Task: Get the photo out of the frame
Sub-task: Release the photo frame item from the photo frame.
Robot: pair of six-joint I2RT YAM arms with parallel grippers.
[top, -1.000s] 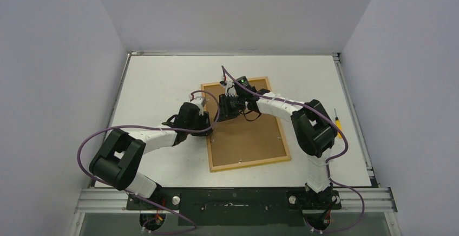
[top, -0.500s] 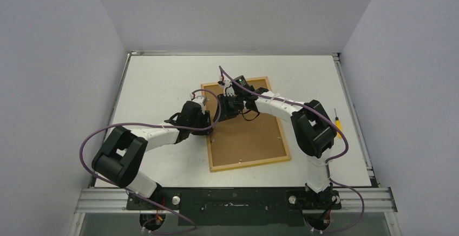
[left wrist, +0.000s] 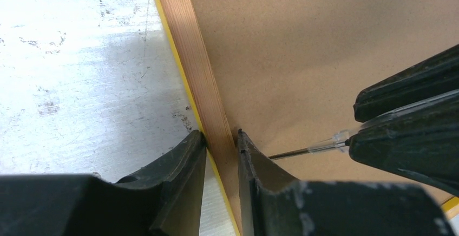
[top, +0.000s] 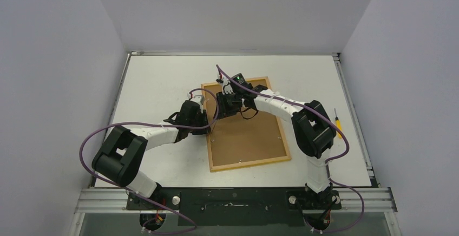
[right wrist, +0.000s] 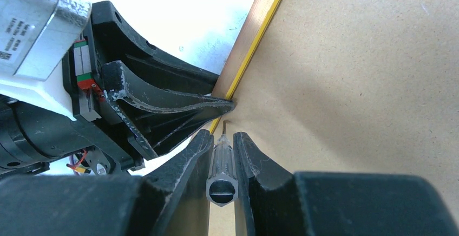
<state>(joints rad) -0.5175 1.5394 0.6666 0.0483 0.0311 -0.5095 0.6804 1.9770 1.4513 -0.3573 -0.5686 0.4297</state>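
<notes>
The left jaws are clamping the rim of the frame [left wrist: 203, 79]; the right jaws are gripping a screwdriver [right wrist: 222, 165], whose tip should be levering gently and low

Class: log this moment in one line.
left gripper: shut on frame rim | right gripper: shut on clear-handled screwdriver, tip by rim | frame: back up | photo: hidden

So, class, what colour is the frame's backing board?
Brown; the backing board shows best in the right wrist view.
</notes>
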